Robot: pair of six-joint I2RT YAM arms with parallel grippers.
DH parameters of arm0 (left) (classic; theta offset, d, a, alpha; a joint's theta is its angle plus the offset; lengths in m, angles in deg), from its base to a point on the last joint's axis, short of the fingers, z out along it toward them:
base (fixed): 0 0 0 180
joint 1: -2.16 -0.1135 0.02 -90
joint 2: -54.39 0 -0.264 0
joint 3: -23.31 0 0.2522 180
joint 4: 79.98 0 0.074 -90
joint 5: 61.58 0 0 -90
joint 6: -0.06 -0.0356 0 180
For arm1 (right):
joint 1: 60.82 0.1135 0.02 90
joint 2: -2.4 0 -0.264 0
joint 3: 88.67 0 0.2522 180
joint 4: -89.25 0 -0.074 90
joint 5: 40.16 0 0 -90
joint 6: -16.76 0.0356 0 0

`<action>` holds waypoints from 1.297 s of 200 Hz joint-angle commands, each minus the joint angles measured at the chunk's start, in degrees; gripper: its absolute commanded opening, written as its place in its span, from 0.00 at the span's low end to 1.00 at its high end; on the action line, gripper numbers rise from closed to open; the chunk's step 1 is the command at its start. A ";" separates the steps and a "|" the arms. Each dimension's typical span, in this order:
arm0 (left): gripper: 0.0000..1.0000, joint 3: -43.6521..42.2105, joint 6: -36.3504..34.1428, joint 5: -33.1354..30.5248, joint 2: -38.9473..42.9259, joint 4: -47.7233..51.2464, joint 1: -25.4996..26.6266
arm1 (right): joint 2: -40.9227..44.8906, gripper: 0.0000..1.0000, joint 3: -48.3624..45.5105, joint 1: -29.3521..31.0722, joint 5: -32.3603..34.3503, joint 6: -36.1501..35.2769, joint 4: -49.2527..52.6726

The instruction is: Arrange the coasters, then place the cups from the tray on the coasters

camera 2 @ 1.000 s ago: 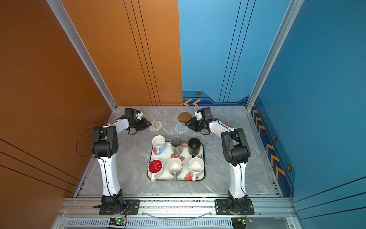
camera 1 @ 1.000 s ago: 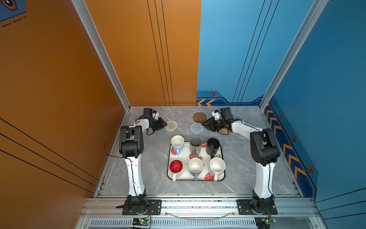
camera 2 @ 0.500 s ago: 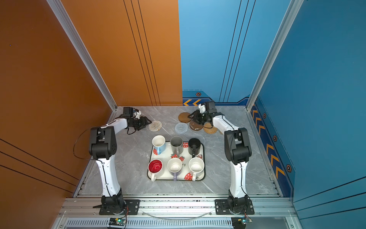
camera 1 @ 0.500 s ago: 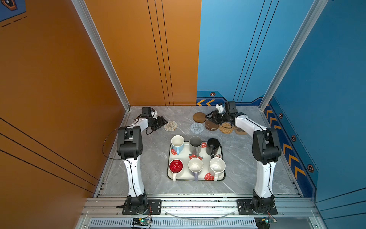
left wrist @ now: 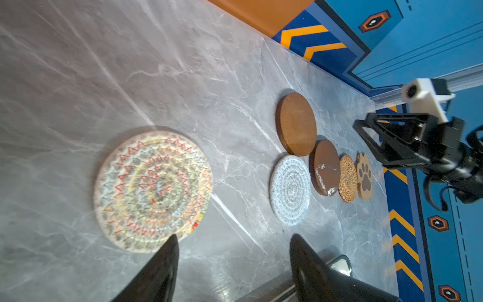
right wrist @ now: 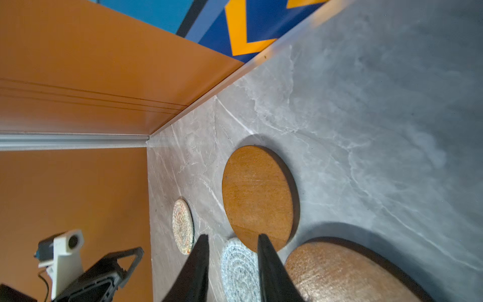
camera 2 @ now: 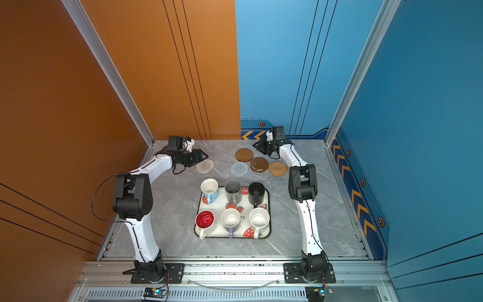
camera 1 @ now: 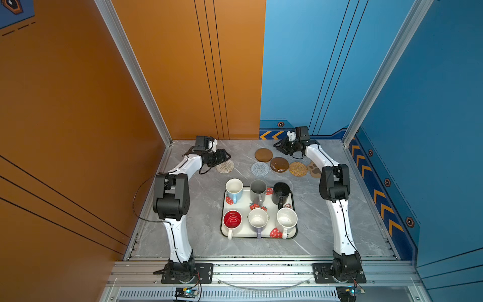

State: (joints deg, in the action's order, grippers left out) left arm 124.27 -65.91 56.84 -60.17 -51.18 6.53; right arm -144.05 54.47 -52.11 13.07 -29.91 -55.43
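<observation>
In both top views six handled mugs (camera 1: 258,218) are seen on the cream strawberry-printed tray (camera 1: 244,206), in the left wrist view the left gripper (left wrist: 234,236) is shown open beside the beige woven coaster (left wrist: 153,191), and in the right wrist view the right gripper (right wrist: 232,236) is shown parted and empty near the lighter brown wooden disc coaster (right wrist: 257,198).

1. The grey marbled surface (camera 1: 203,201) is carrying seven things directly.
2. A cream tray (camera 1: 244,231) with strawberry prints is sitting in the middle, towards the near edge.
3. Beyond it, a grey woven coaster (camera 1: 259,169), a dark wooden coaster (camera 1: 279,164), a rattan coaster (camera 1: 298,169) and a paw-shaped coaster (camera 1: 314,168) are lying in a row, close side by side.
4. A lighter wooden coaster (camera 1: 263,154) is lying just behind that row, next to the grey woven and dark wooden ones.
5. A beige woven coaster (camera 1: 225,166) is lying apart from the others, to the left.
</observation>
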 commanded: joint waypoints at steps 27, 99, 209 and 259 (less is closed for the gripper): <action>0.68 -2.07 -0.91 -0.08 5.20 1.09 1.64 | -3.24 0.39 4.53 -0.97 1.97 1.69 3.57; 0.68 0.78 -3.29 -0.74 3.43 5.58 3.31 | -11.14 0.40 12.59 0.40 1.16 5.40 3.57; 0.68 0.53 -4.17 -0.39 3.55 5.78 3.46 | -15.29 0.41 14.04 4.27 -0.82 6.63 2.70; 0.68 -0.01 -4.26 -0.39 3.71 5.70 3.49 | -16.54 0.41 14.49 5.86 -0.87 7.42 0.92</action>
State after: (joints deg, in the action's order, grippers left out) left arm 123.50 -69.12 56.71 -56.02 -47.04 9.85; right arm -157.82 68.20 -47.12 12.47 -23.57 -55.17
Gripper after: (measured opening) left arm 0.680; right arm 0.406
